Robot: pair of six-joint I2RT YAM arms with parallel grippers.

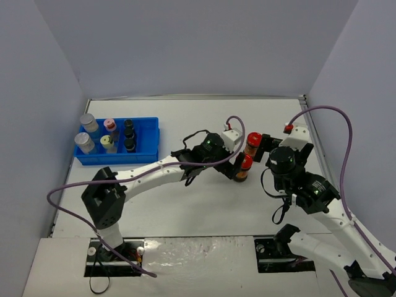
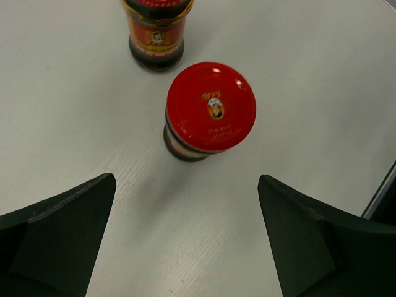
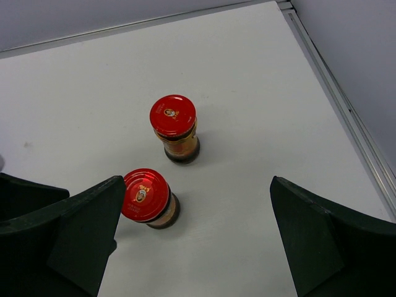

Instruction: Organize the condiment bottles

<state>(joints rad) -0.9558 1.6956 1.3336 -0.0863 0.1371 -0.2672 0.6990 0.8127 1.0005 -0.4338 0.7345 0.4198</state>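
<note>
Two red-lidded orange-brown jars stand upright at centre right, the far one (image 1: 253,142) and the near one (image 1: 244,166). My left gripper (image 1: 232,166) is open and empty, hovering beside the near jar (image 2: 210,106), which sits ahead of the fingers and not between them; the far jar (image 2: 156,31) is beyond it. My right gripper (image 1: 263,148) is open and empty, just right of both jars (image 3: 172,117) (image 3: 146,195). The other bottles stand in the blue tray (image 1: 147,156): two silver-lidded (image 1: 87,122), pink-capped (image 1: 109,124), yellow-green-capped (image 1: 107,142), three black-capped (image 1: 129,133).
The blue tray sits at the far left by the wall. A metal rail (image 1: 317,148) runs along the table's right edge. The left arm's dark body (image 3: 25,193) shows at the left of the right wrist view, close to the near jar.
</note>
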